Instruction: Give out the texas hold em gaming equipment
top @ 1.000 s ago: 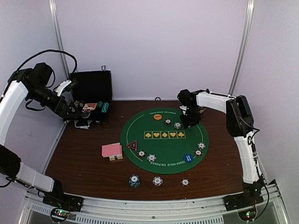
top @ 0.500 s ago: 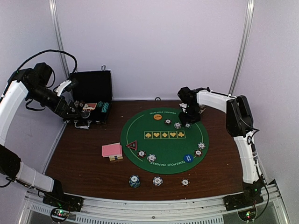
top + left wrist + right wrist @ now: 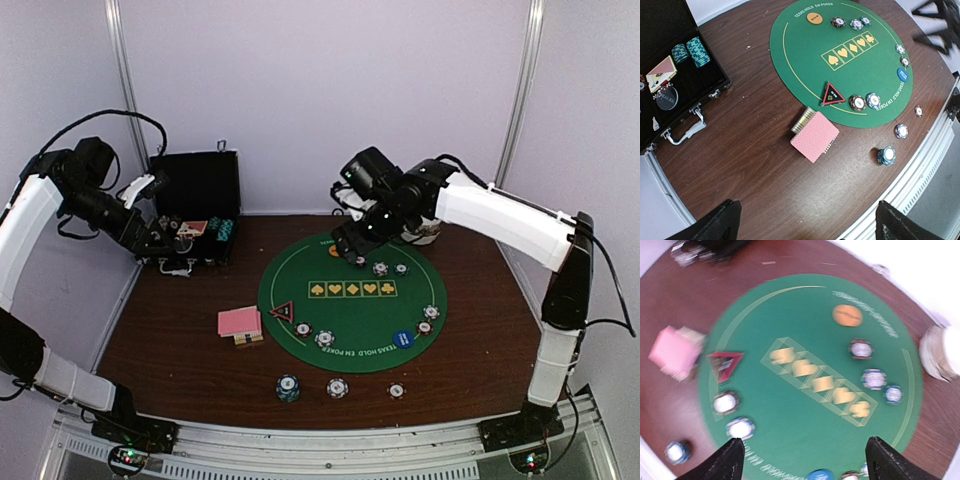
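The pink card deck (image 3: 240, 322) (image 3: 815, 136) lies left of the round green mat (image 3: 350, 300), with the red-black triangle marker (image 3: 282, 311) beside it on the mat. An orange button (image 3: 847, 315) and three chips (image 3: 380, 268) sit at the mat's far side. A blue button (image 3: 403, 339) and more chips (image 3: 325, 338) lie near its front. My right gripper (image 3: 352, 245) (image 3: 807, 455) hovers open and empty above the far side of the mat. By the case, my left gripper (image 3: 160, 240) (image 3: 807, 222) hangs high, open and empty.
An open black case (image 3: 195, 200) (image 3: 670, 75) with chip stacks and cards stands at the back left. Stacked white bowls (image 3: 940, 352) sit at the back right. A chip stack (image 3: 288, 387) and two single chips (image 3: 337, 388) lie on the wood near the front rail.
My right gripper opened, left a chip at the far right of the mat, then rose and swung left. The left arm has not moved.
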You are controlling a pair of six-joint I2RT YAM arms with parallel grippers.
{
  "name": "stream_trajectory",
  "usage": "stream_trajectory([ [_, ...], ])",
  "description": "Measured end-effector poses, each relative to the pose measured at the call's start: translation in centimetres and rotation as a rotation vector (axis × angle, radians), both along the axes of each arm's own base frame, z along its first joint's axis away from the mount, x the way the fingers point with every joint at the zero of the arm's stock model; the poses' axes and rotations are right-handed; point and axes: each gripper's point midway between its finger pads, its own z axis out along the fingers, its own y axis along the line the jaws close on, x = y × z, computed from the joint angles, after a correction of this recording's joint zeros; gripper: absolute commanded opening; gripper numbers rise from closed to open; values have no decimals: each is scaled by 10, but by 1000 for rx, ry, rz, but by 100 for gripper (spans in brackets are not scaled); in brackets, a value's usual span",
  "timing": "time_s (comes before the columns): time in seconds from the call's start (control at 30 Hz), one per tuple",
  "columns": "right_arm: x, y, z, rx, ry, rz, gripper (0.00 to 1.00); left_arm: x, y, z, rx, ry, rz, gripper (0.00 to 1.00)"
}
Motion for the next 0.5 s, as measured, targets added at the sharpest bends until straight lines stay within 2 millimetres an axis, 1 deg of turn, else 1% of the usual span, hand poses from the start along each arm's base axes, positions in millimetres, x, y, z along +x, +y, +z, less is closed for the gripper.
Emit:
stream_trajectory([
  [0.03,-16,13,3,4,-3,41,90,0,0,-1,1,1,0,98],
  [0.1,-62,48,-2,-3,9,163,92,0,0,-2,3,2,1,98],
  [0.2,-120,82,-26,-42,65,308,95,0,1,-4,5,7,2,98],
  [0.27,-151,98,-45,-72,109,383,97,0,1,-5,6,10,2,97],
  [0.33,-177,113,-65,-102,152,450,99,0,1,-6,6,10,2,97],
  [0.4,-200,123,-88,-135,199,506,100,1,1,-5,6,5,2,98],
  [0.47,-219,128,-112,-176,252,555,99,1,1,-5,5,3,2,97],
  [0.5,-225,130,-123,-194,276,570,100,1,1,-5,5,0,2,98],
])
